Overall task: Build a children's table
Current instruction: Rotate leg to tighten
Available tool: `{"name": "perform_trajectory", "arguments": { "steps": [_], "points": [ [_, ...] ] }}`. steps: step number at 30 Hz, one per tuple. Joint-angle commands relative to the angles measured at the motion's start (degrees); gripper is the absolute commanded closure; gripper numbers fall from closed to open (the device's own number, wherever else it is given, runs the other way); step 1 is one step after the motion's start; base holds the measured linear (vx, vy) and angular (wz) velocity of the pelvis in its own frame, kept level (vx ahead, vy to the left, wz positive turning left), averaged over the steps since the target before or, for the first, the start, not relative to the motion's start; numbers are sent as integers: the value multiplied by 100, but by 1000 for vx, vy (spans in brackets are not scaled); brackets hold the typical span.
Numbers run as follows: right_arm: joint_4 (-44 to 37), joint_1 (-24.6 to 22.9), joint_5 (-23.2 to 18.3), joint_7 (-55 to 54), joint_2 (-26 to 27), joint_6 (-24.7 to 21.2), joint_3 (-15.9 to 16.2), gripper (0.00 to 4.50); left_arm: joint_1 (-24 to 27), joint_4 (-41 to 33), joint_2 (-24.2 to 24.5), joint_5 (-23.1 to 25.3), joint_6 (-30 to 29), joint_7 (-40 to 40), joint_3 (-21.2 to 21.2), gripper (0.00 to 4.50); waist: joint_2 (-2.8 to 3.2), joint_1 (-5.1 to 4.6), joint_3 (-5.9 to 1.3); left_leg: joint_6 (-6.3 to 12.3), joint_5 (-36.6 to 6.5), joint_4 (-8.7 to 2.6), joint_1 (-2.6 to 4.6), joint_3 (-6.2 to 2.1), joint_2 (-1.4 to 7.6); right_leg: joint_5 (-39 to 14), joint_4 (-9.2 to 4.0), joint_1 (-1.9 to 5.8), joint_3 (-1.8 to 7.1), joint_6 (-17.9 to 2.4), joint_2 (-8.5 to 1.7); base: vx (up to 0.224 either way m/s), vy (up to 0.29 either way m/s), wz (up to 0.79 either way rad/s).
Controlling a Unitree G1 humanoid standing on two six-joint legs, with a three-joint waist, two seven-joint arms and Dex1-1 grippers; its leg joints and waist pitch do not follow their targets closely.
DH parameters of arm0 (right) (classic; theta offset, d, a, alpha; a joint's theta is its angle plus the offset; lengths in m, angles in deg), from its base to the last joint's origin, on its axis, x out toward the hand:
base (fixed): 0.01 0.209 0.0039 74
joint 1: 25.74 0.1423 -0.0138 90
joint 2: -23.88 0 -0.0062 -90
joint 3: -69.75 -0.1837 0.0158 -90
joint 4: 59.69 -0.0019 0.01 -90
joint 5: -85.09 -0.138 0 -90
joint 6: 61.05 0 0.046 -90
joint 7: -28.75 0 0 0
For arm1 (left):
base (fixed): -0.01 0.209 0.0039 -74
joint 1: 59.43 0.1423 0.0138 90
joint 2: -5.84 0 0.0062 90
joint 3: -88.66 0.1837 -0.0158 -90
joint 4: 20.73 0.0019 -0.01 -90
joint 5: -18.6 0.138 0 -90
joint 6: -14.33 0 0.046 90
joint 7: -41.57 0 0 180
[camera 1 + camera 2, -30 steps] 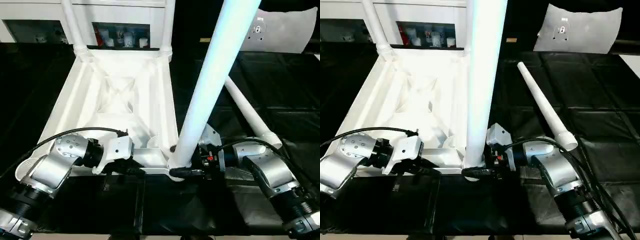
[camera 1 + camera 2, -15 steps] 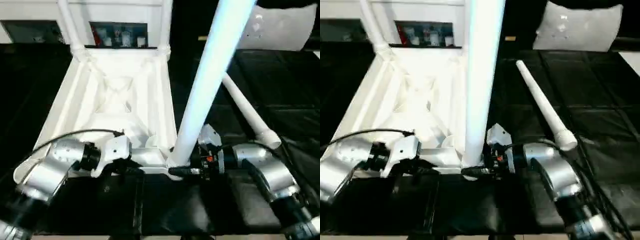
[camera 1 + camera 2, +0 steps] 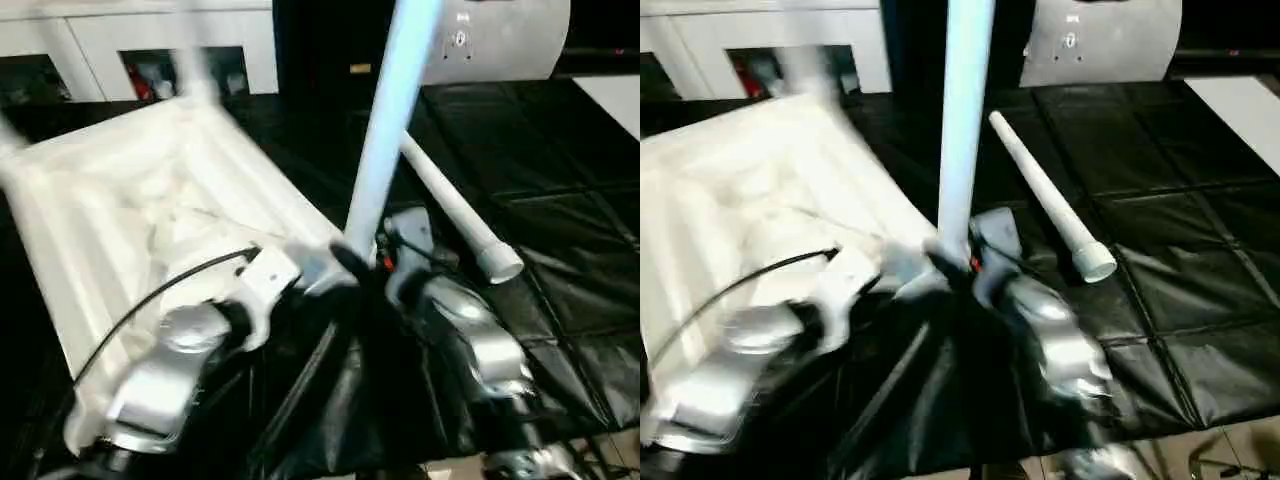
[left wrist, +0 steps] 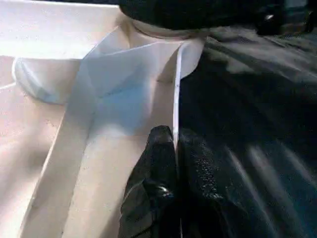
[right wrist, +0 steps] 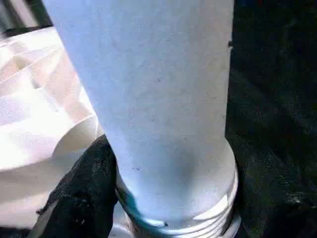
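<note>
**Leg held at its threaded collar, top turned on the cloth**

The right gripper (image 5: 163, 198) clamps the base of an upright leg (image 3: 385, 150), black fingers (image 5: 81, 198) hugging the collar where it enters the tabletop's (image 3: 110, 220) near corner socket. Beside it, the left gripper (image 4: 161, 188) is pinched together on the top's thin rim. The plastic looks light, stiff and slick, so low grips suit. Both forearms reach forward, wrists angled inward. Beyond the right gripper lies a spare leg (image 3: 455, 215).

No text, label, brand, number or sign can be read anywhere here.
</note>
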Motion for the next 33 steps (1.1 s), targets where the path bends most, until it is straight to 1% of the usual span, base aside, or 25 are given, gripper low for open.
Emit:
{"name": "perform_trajectory", "arguments": {
  "steps": [1, 2, 4, 5, 6, 8, 9, 10, 13, 14, 15, 16, 18, 20, 21, 22, 23, 24, 25, 26, 27, 28, 29, 32, 33],
  "points": [
    [474, -182, 22, -45, 415, -205, 507, 170, -251, -133, -413, -171, 329, -167, 386, 450, -65, 38, -279, 620, -113, -278, 74, -186, 327, 680, -340, 202, 294, -1278, -449, 0, 0, 0],
    [497, -176, 53, -120, 460, -161, 486, 170, -286, -118, -428, -145, 291, -201, 401, 450, -63, 45, -280, 668, -59, -274, 77, -180, 339, 842, -331, 198, 289, -1297, -451, 0, 0, 0],
    [506, -172, 151, -241, 598, -86, 399, 170, -312, -230, -486, 0, -16, -297, 413, 450, -54, 56, -270, 655, -161, -285, 84, -179, 349, 790, -340, 200, 283, -1308, -458, 0, 0, 0],
    [507, -172, 157, -250, 607, -82, 393, 170, -312, -239, -490, 12, -38, -304, 414, 450, -52, 65, -259, 603, -325, -296, 92, -179, 361, 576, -361, 197, 284, -1292, -466, 0, 0, 0],
    [516, -163, 210, -299, 635, -17, 362, 114, -307, -269, -471, 91, -159, -311, 427, 450, -39, 65, -249, 516, -498, -318, 100, -187, 374, 281, -386, 189, 281, -1274, -472, 0, 0, 0],
    [481, -173, 148, -315, 613, -23, 318, 114, -279, -274, -376, 48, -200, -283, 406, 450, -29, 69, -246, 375, -665, -331, 120, -191, 381, 45, -403, 180, 288, -1237, -463, 0, 0, 0],
    [461, -180, 127, -315, 579, -2, 318, 94, -269, -273, -315, 8, -204, -250, 400, 450, -37, 68, -246, 326, -680, -330, 115, -190, 378, 84, -399, 182, 296, -1215, -461, 0, 0, 0],
    [433, -195, 100, -273, 532, 42, 311, 82, -257, -257, -240, -31, -181, -195, 384, 450, -23, 71, -260, 314, -657, -327, 120, -191, 378, 142, -392, 189, 299, -1212, -463, 0, 0, 0],
    [326, -256, 61, -115, 412, 175, 276, 62, -240, -196, -94, -111, -123, -58, 287, 450, -40, 77, -281, 368, -451, -300, 97, -184, 357, 595, -349, 213, 299, -1220, -462, 0, 0, 0],
    [226, -345, 89, 124, 267, 383, 267, 62, -240, -149, 40, -176, -82, 127, 194, 450, -53, 74, -291, 413, -371, -289, 92, -179, 352, 757, -337, 225, 297, -1235, -461, 0, 0, 0],
    [135, -478, 169, 425, -10, 666, 310, 50, -248, -71, 253, -231, 73, 371, 110, 450, -43, 101, -298, 451, -314, -273, 100, -180, 347, 866, -330, 231, 288, -1235, -460, 0, 0, 0],
    [130, -487, 175, 442, -27, 682, 312, 30, -249, -66, 267, -234, 85, 387, 105, 450, -48, 106, -300, 480, -284, -266, 94, -177, 340, 922, -325, 235, 287, -1224, -454, 0, 0, 0],
    [59, -584, 147, 652, -218, 801, 263, 25, -250, -9, 433, -322, 211, 624, 41, 450, -63, 107, -296, 553, -266, -260, 79, -173, 336, 1016, -318, 244, 287, -1234, -454, 0, 0, 0],
    [-79, -705, 10, 958, -479, 849, 147, 7, -250, 100, 705, -445, 462, 966, -8, 450, -58, 116, -295, 608, -311, -261, 96, -178, 341, 898, -325, 243, 285, -1262, -457, 0, 0, 0],
    [-273, -796, -209, 1462, -830, 925, 19, 7, -243, 226, 1013, -585, 742, 1379, -7, 450, -40, 125, -285, 612, -362, -269, 107, -183, 347, 814, -337, 231, 281, -1282, -453, 0, 0, 0],
    [-273, -796, -209, 1462, -830, 925, 19, 7, -243, 226, 1013, -585, 742, 1379, -7, 450, -45, 123, -289, 626, -405, -262, 104, -184, 343, 786, -335, 243, 281, -1286, -449, 0, 0, 0],
    [-363, -826, -323, 1733, -984, 976, -27, 7, -244, 323, 1178, -647, 936, 1632, 14, 450, -22, 140, -278, 619, -446, -268, 123, -177, 360, 719, -337, 211, 285, -1315, -442, 0, 0, 0],
    [-461, -857, -492, 2140, -1240, 1118, -44, 7, -258, 480, 1428, -747, 1210, 2009, 64, 450, -23, 167, -286, 627, -506, -263, 128, -181, 365, 633, -341, 224, 283, -1305, -445, 0, 0, 0],
    [-461, -857, -492, 2140, -1240, 1118, -44, 7, -258, 480, 1428, -747, 1210, 2009, 64, 450, -23, 177, -281, 624, -516, -269, 129, -180, 365, 607, -341, 215, 281, -1316, -441, 0, 0, 0],
    [-526, -873, -579, 2459, -1440, 1167, -26, 7, -266, 584, 1552, -807, 1403, 2260, 83, 450, -21, 171, -281, 613, -523, -276, 132, -180, 379, 587, -332, 203, 279, -1336, -439, 0, 0, 0],
    [-589, -882, -639, 2812, -1670, 1204, 5, 7, -272, 669, 1645, -908, 1539, 2532, 70, 450, -2, 195, -279, 579, -628, -273, 133, -181, 380, 453, -347, 206, 278, -1368, -459, 0, 0, 0],
    [-616, -885, -659, 2980, -1783, 1221, 23, 7, -275, 704, 1682, -965, 1584, 2663, 56, 450, -10, 201, -279, 574, -635, -275, 137, -179, 378, 424, -346, 205, 278, -1373, -455, 0, 0, 0],
    [-645, -874, -698, 3228, -1949, 1186, 60, 7, -305, 798, 1755, -996, 1707, 2824, 67, 450, 10, 220, -284, 561, -634, -274, 146, -177, 388, 442, -335, 198, 284, -1398, -458, 0, 0, 0],
    [-692, -815, -796, 3907, -2389, 1089, 184, 7, -402, 1066, 1973, -1083, 2023, 3306, 157, 450, -4, 248, -285, 597, -648, -268, 152, -172, 384, 457, -343, 198, 284, -1459, -463, 0, 0, 0],
    [-702, -784, -810, 4124, -2527, 1074, 247, 7, -436, 1148, 2053, -1126, 2139, 3506, 204, 450, 5, 273, -291, 608, -628, -261, 148, -170, 385, 463, -332, 206, 287, -1483, -470, 0, 0, 0]
  ]
}}
